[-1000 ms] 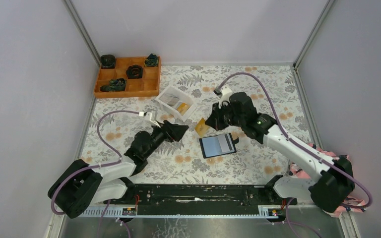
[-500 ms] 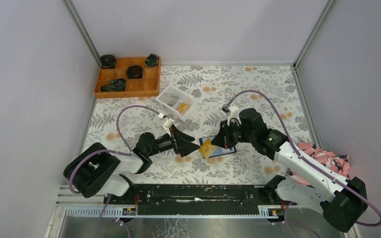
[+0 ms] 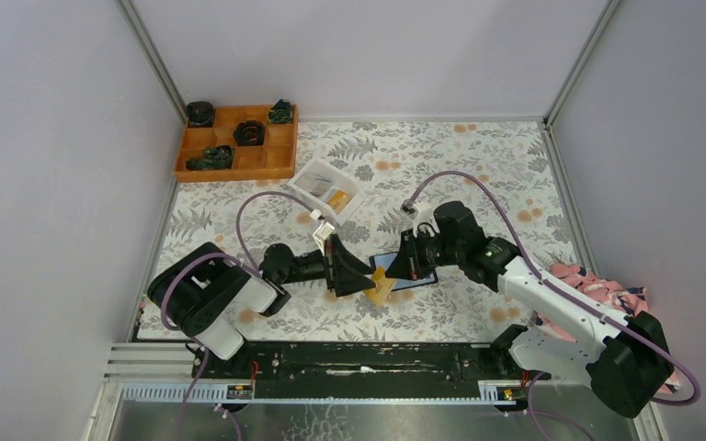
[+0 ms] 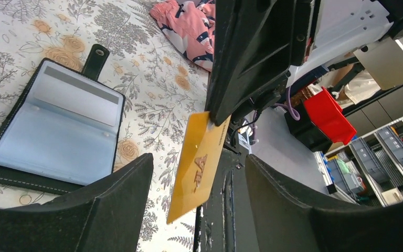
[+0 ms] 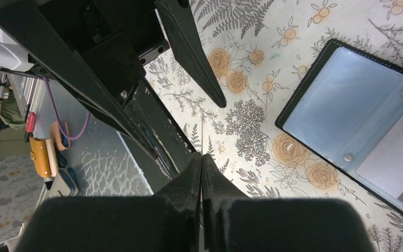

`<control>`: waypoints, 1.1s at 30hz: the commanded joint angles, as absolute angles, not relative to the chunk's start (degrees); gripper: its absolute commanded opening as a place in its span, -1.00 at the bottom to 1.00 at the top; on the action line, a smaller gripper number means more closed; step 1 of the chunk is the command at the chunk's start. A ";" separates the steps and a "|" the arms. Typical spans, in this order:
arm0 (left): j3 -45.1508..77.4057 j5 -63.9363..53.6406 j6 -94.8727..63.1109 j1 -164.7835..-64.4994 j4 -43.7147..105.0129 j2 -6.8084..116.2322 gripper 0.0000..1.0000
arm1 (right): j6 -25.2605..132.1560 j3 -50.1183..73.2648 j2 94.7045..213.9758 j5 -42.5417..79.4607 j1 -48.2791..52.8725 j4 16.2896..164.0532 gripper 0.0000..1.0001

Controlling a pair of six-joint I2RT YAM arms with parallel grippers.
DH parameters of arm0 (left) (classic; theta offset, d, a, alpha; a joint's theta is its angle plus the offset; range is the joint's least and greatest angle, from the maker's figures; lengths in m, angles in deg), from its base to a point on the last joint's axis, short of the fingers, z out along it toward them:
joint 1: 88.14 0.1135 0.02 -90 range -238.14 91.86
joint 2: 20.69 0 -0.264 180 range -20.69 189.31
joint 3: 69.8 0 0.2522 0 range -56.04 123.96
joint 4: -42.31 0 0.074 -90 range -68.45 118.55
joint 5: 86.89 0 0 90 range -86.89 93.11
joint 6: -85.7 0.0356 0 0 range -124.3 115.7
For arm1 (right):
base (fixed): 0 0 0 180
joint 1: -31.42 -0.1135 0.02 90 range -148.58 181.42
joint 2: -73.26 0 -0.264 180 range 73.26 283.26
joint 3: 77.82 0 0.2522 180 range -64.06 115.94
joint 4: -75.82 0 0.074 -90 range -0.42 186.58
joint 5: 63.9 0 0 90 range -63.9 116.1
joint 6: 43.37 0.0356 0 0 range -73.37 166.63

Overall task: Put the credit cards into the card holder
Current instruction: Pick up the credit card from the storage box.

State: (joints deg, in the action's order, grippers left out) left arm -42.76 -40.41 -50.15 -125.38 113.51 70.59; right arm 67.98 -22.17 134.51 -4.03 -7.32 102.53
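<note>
Since a second ago my left arm has swung in from 9 o'clock toward centre. My right arm has pulled the orange card (image 4: 199, 167) nearer, from the holder's 11 o'clock corner to its 7 o'clock corner. The holder hasn't shifted.

Nearest, the left gripper (image 3: 366, 279) has its jaws wide. One finger (image 4: 110, 205) sits either side of the card, with a gap on both sides and no contact. The right gripper (image 3: 389, 273) comes in from 2 o'clock, pinched tight on the card's top edge, and the card hangs tilted below its tips.

The card holder (image 4: 57, 131) lies open and flat at 1 o'clock of the card, pale face up, with a grey card (image 5: 393, 173) in its sleeve.

Farther out at 11 o'clock is the white tray (image 3: 311, 175) with spare cards (image 3: 336, 197). The orange box (image 3: 237, 163) is beyond it, far left.
</note>
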 commanded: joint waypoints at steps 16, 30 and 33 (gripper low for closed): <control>-38.76 -46.32 -52.00 -126.50 120.13 77.42 -0.80 | 67.87 -21.32 137.62 -10.30 -5.05 97.86 -1.00; -38.50 -34.11 -56.20 -126.86 120.48 79.28 -1.00 | 68.82 -25.24 127.51 2.62 -3.74 97.06 0.00; -39.25 -24.99 -59.31 -127.96 120.48 79.04 -1.00 | 70.53 -28.16 124.71 5.43 -3.75 94.72 0.01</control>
State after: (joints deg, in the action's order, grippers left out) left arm -38.41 -36.98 -55.52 -126.53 116.03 78.79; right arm 68.15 -25.19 127.89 -0.36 -4.02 98.90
